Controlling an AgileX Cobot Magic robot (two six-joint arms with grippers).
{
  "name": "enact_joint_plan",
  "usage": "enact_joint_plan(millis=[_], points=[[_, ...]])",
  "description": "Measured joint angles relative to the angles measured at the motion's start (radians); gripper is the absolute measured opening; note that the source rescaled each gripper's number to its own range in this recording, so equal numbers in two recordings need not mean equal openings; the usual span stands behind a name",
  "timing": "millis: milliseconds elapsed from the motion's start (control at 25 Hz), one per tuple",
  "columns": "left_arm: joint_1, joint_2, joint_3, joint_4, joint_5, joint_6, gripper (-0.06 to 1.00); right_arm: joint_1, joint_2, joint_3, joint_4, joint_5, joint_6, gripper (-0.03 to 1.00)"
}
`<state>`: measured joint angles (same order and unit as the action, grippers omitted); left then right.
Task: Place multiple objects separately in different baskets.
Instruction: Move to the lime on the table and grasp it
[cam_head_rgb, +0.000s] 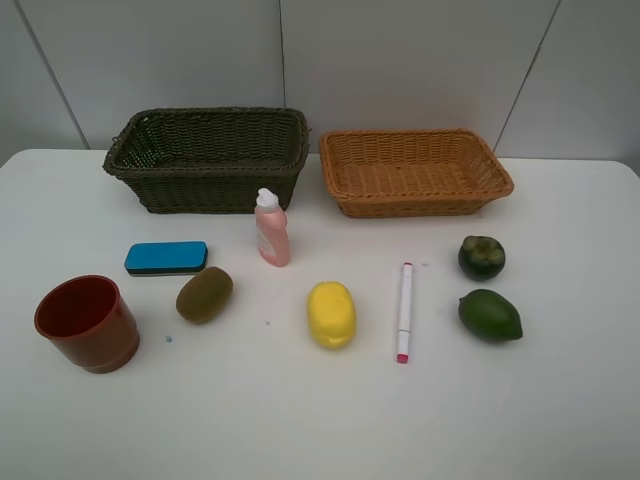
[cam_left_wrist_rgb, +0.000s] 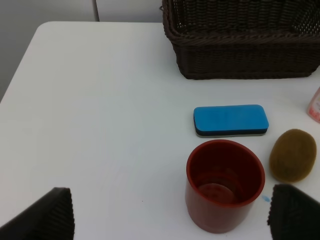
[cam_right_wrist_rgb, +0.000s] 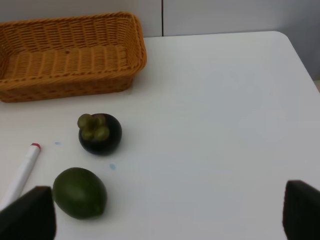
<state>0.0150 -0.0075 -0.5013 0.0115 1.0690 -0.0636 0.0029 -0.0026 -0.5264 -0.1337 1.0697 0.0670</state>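
Evidently the left jaws gape empty near the red-brown cup (cam_left_wrist_rgb: 225, 185), right jaws likewise near the green lime (cam_right_wrist_rgb: 80, 193).

The setting was a laboratory-type test bench: a plain white table (cam_head_rgb: 560, 420) with rounded corners stood against pale wall panels (cam_head_rgb: 400, 60) divided by thin seams. Unrelated items, among them a cup (cam_head_rgb: 88, 322), a kiwi (cam_head_rgb: 204, 294), a lemon (cam_head_rgb: 331, 314) and a pen (cam_head_rgb: 405, 311), were spaced apart in front of a dark olive-green basket (cam_head_rgb: 200, 190) and an orange-tan basket (cam_head_rgb: 410, 205), forming a prepared arrangement and not a household or shop display
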Motion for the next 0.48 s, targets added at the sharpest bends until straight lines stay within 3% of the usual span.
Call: enact_joint_plan(millis=[240, 480], points=[[0.0, 0.0, 0.0, 0.0, 0.0, 0.0, 1.0, 0.0, 0.057, -0.005, -0.006, -0.013, 0.015, 0.99], [0.0, 0.0, 0.0, 0.0, 0.0, 0.0, 1.0, 0.0, 0.309, -0.072, -0.029, -0.074, 0.016, 0.99]])
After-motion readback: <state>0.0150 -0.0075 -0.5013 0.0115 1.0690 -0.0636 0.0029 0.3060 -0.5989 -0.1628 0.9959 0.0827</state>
